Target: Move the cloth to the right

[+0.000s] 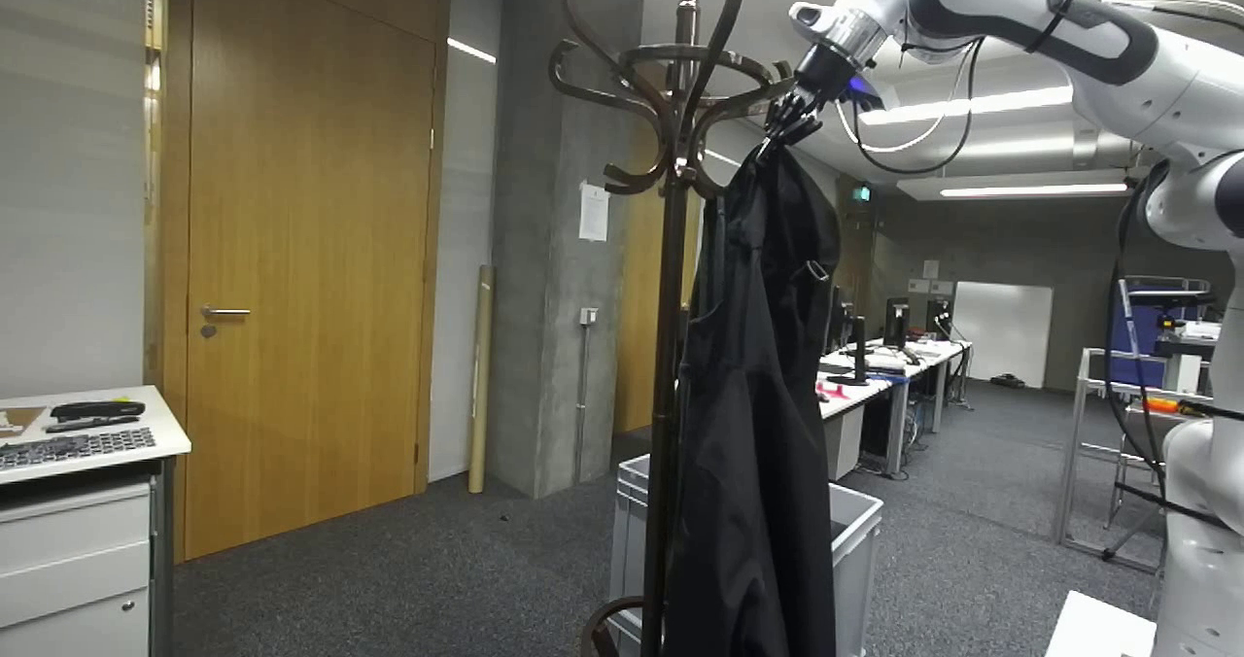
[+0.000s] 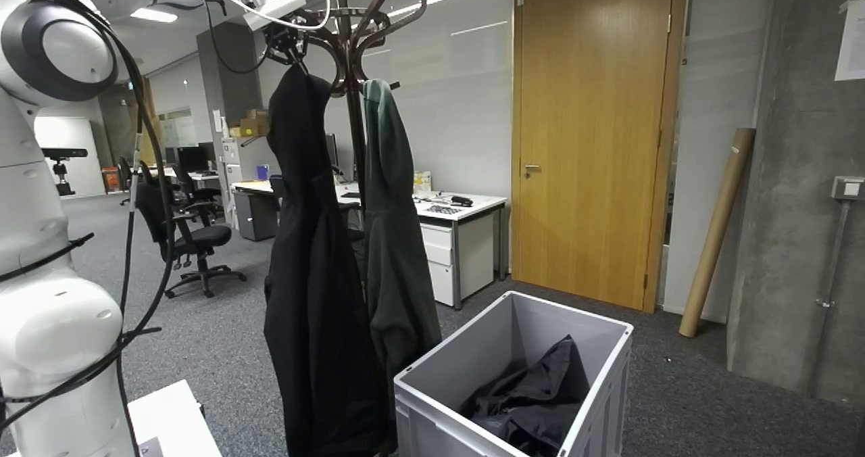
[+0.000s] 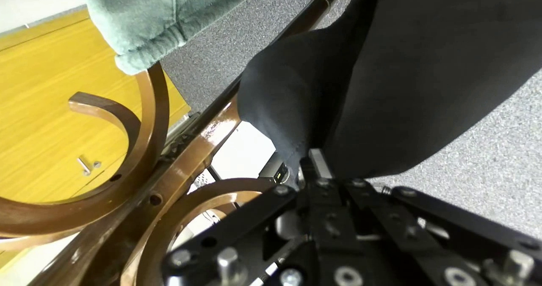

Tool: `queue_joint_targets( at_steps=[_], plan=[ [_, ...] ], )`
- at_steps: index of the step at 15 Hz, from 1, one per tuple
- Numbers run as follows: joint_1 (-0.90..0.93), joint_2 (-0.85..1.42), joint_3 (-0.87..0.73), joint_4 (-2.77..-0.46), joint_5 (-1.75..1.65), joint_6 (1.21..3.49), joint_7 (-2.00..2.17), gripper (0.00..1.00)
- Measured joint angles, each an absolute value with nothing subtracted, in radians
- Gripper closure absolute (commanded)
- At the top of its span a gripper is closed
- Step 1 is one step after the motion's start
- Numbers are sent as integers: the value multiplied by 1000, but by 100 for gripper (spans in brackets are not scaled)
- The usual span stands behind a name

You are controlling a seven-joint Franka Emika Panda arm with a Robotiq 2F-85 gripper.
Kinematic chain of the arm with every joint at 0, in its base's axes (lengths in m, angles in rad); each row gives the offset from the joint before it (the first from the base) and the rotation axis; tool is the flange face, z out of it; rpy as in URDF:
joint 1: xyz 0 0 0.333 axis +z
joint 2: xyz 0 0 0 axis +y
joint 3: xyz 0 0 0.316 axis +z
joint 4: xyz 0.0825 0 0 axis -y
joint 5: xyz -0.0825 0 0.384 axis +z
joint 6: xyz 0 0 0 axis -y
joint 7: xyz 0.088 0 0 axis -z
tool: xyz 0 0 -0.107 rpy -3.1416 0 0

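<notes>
The cloth, a long black coat (image 1: 758,414), hangs down from my gripper (image 1: 768,142) beside the dark coat stand (image 1: 669,346). In an exterior view the coat (image 2: 314,261) hangs upright from the gripper (image 2: 299,65), next to the stand's pole (image 2: 355,126). In the wrist view the fingertips (image 3: 324,163) are close together on the coat's top edge, and the coat (image 3: 423,78) spreads away below. The gripper is shut on it, just off the stand's curved hooks. The exact pinch is partly hidden by the fabric.
A dark greenish-grey garment (image 2: 399,241) hangs on the stand's far side; it also shows in the wrist view (image 3: 131,15). A grey bin (image 2: 561,328) holding dark cloth (image 2: 534,396) stands on the floor close by. Curved hooks (image 3: 148,108) are beside the gripper.
</notes>
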State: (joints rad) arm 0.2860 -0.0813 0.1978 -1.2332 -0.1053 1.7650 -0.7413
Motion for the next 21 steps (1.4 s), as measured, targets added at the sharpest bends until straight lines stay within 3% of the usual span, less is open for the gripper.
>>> queue_joint_targets(
  at_steps=[4, 5, 7, 16, 21],
  plan=[
    [286, -74, 194, -1233, -96, 1772, -741, 100],
    [286, -73, 193, -1233, -96, 1772, -741, 74],
    [286, -72, 192, -1233, -96, 1772, -742, 68],
    [287, -74, 186, -1232, -96, 1785, -741, 0],
    [290, -77, 192, -1232, -98, 1764, -706, 0]
  ],
)
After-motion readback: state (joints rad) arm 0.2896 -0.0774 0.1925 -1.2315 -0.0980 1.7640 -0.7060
